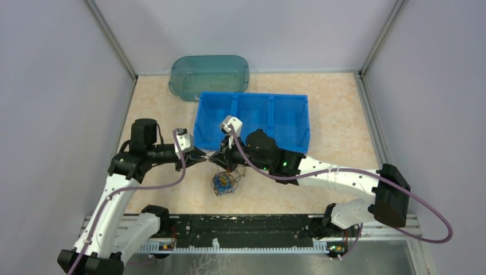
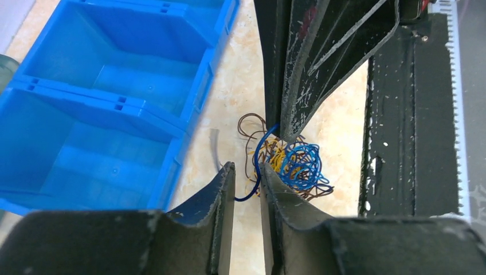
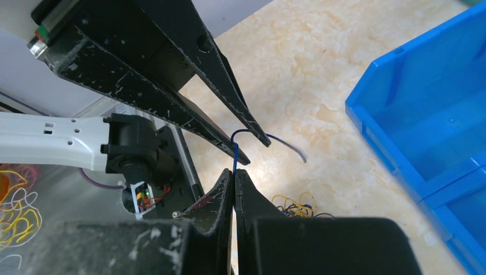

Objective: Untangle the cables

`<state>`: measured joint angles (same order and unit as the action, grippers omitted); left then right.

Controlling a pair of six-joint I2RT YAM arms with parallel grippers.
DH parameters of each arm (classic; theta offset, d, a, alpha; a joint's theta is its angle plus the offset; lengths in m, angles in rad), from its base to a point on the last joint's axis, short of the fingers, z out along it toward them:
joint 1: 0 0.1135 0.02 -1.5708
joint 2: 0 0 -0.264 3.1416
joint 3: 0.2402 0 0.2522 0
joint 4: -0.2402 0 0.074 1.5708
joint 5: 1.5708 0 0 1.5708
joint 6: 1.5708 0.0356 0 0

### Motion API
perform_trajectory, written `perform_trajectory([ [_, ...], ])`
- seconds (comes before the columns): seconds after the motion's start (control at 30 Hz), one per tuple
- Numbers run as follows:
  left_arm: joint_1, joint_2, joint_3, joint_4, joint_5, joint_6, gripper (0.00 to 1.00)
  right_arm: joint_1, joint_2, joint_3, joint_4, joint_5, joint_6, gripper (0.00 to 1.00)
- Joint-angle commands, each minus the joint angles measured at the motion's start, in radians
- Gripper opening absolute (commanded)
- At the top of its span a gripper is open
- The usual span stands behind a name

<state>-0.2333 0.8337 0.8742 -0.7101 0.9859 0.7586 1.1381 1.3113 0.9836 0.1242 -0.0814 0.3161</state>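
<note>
Blue bin [image 1: 286,96] near the cables [image 1: 223,182]; right end effector [image 3: 234,172] clenches a blue cable [image 3: 235,152], left end effector [image 2: 247,166] unclear.

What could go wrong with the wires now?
The right pincer is shut on a blue wire that runs into the clump. Pulling could tighten it or drag the whole clump along. The left pincer has a gap around that thin wire, so it might slip out. The pincers are very close and could bump.

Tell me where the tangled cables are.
Top view, centre: the cables lie just on the robot's side of the blue bin.
</note>
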Motion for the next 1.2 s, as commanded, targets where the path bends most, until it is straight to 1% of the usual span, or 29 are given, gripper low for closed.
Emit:
perform_trajectory([
  [0.0, -0.014, -0.002, 0.034, -0.035, -0.021, 0.082, 0.24, 0.014, 0.002, 0.059, 0.08, -0.023, 0.02, 0.0],
  [0.03, -0.015, -0.004, 0.036, -0.029, -0.032, 0.084, 0.21, 0.015, 0.001, 0.058, 0.083, -0.025, 0.024, 0.0],
  [0.1, -0.017, -0.015, 0.041, 0.01, -0.055, 0.063, 0.11, 0.015, -0.004, 0.047, 0.089, -0.025, 0.034, 0.0],
  [0.13, -0.017, -0.025, 0.043, 0.041, -0.069, 0.039, 0.06, 0.015, -0.01, 0.037, 0.095, -0.02, 0.04, 0.07],
  [0.17, -0.017, -0.041, 0.043, 0.077, -0.081, 0.011, 0.02, 0.014, -0.018, 0.022, 0.105, -0.013, 0.047, 0.16],
  [0.2, -0.018, -0.055, 0.043, 0.117, -0.093, -0.04, 0.0, 0.014, -0.029, 0.002, 0.118, -0.003, 0.055, 0.2],
  [0.27, -0.018, -0.079, 0.048, 0.184, -0.099, -0.116, 0.0, 0.014, -0.051, -0.04, 0.148, 0.021, 0.073, 0.31],
  [0.37, -0.018, -0.091, 0.071, 0.258, -0.11, -0.239, 0.0, 0.015, -0.08, -0.096, 0.194, 0.033, 0.098, 0.57],
  [0.4, -0.019, -0.09, 0.085, 0.264, -0.115, -0.272, 0.0, 0.015, -0.088, -0.11, 0.208, 0.033, 0.107, 0.63],
  [0.47, -0.019, -0.083, 0.112, 0.265, -0.115, -0.317, 0.0, 0.015, -0.1, -0.134, 0.241, 0.024, 0.122, 0.7],
  [0.57, -0.02, -0.086, 0.139, 0.265, -0.098, -0.367, 0.0, 0.014, -0.09, -0.127, 0.266, 0.012, 0.131, 0.74],
  [0.83, -0.02, -0.096, 0.183, 0.27, -0.06, -0.467, 0.0, 0.014, 0.029, -0.024, 0.302, 0.011, 0.135, 0.73],
  [1.03, -0.019, -0.105, 0.237, 0.258, -0.027, -0.502, 0.0, 0.014, 0.028, -0.064, 0.354, 0.035, 0.154, 0.67],
  [1.17, -0.02, -0.104, 0.266, 0.258, 0.006, -0.553, 0.0, 0.015, 0.03, -0.079, 0.37, 0.06, 0.154, 0.63],
])
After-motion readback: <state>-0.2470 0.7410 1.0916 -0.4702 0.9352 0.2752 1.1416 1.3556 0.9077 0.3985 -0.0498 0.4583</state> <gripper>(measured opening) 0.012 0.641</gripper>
